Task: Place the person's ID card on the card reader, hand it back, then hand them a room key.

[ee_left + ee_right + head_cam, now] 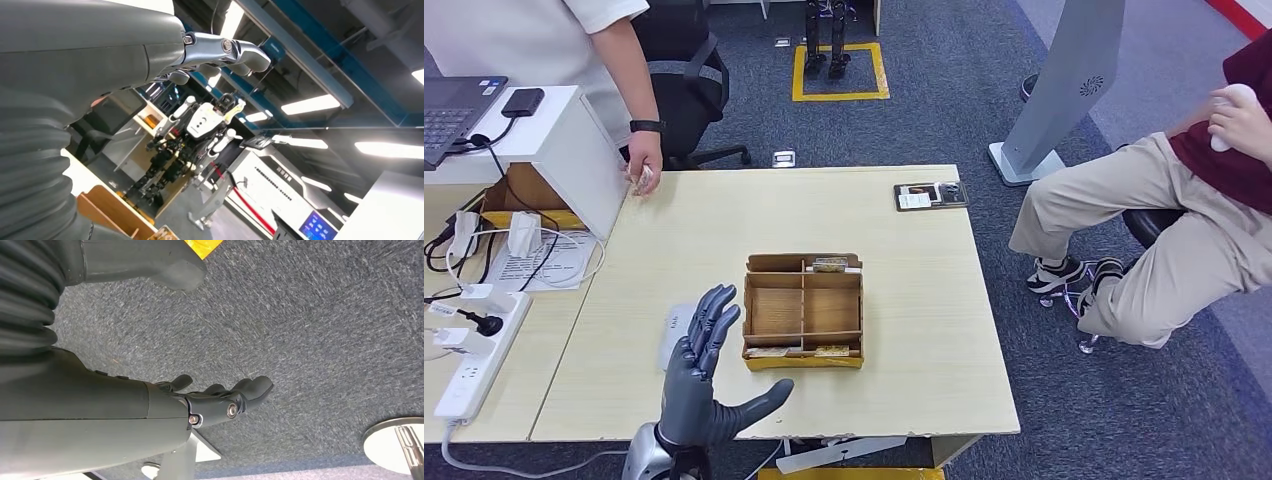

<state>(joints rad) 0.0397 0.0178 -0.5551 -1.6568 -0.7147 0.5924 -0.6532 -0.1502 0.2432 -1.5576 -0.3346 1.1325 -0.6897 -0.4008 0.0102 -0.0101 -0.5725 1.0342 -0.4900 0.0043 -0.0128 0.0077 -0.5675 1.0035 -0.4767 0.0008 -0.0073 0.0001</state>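
Head view shows the left hand (709, 375) raised over the near edge of the table (924, 300), fingers spread and holding nothing, just beside the grey reader (674, 330) and the cardboard tray (804, 310), while a person's hand (644, 165) at the far edge holds something small, maybe the card, but I cannot tell. Left wrist view shows the same hand (220, 52) with fingers extended and empty; right wrist view shows the right hand (220, 400) hanging over grey carpet (310, 315), fingers loosely stretched, nothing in it
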